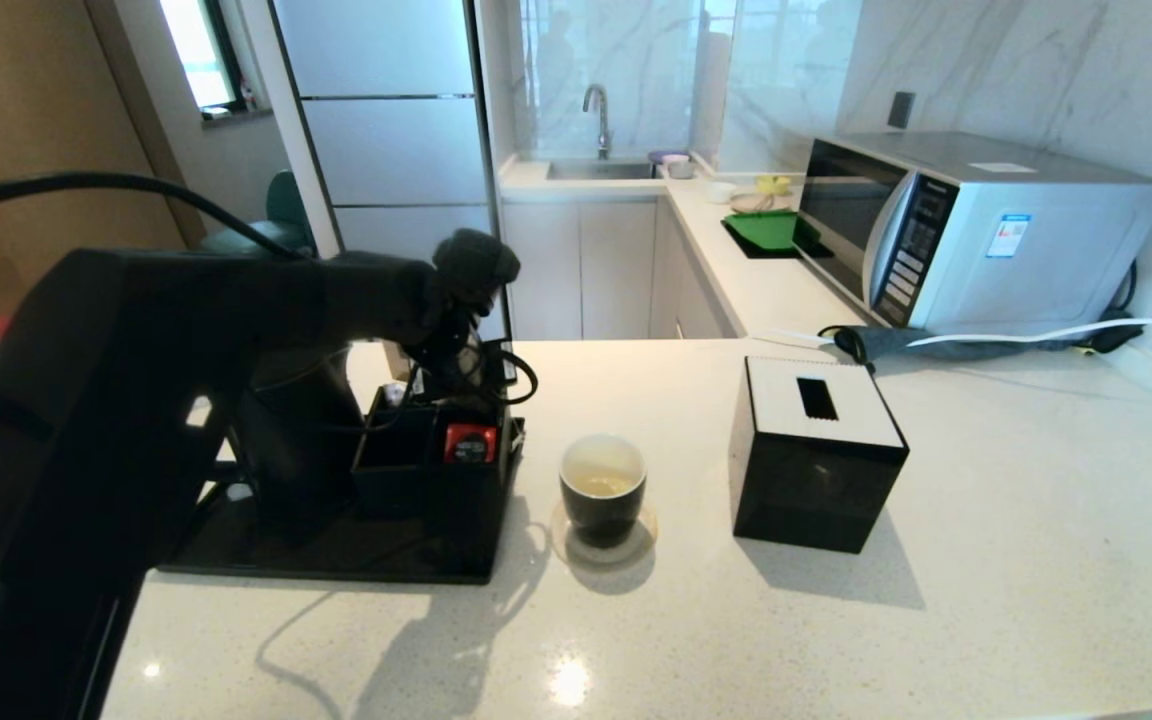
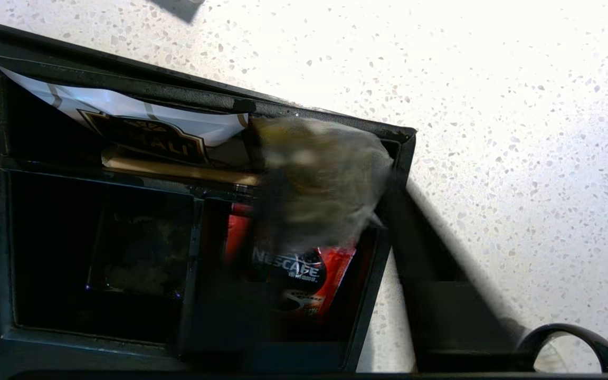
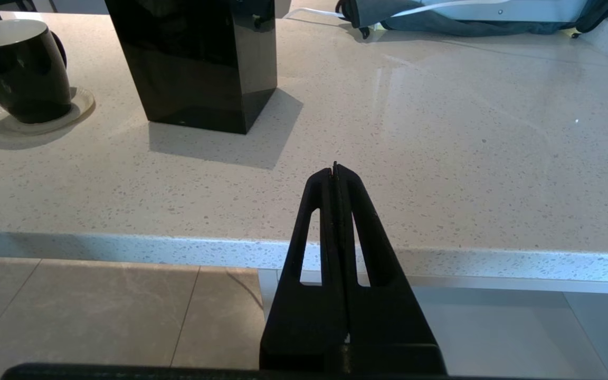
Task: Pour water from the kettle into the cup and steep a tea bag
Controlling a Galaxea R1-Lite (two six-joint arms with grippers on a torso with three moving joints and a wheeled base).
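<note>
The tea bag (image 2: 319, 182), a greyish soft pouch, hangs between the dark fingers of my left gripper (image 2: 330, 232), which is shut on it just above the black organizer (image 2: 193, 248). In the head view the left gripper (image 1: 456, 395) points down over that organizer. The black kettle (image 1: 301, 440) stands left of it on the tray, mostly hidden by my left arm. To the right of the tray the cup (image 1: 603, 488) stands on a coaster and holds pale yellowish water (image 1: 603, 484). My right gripper (image 3: 335, 168) is shut and empty, low in front of the counter edge.
The organizer holds a red sachet (image 2: 304, 274) and a white packet (image 2: 140, 119). A black cube box with a white slotted top (image 1: 816, 465) stands right of the cup (image 3: 19, 74). A microwave (image 1: 976, 235) and cables lie at the back right. The black tray (image 1: 336, 555) lies left.
</note>
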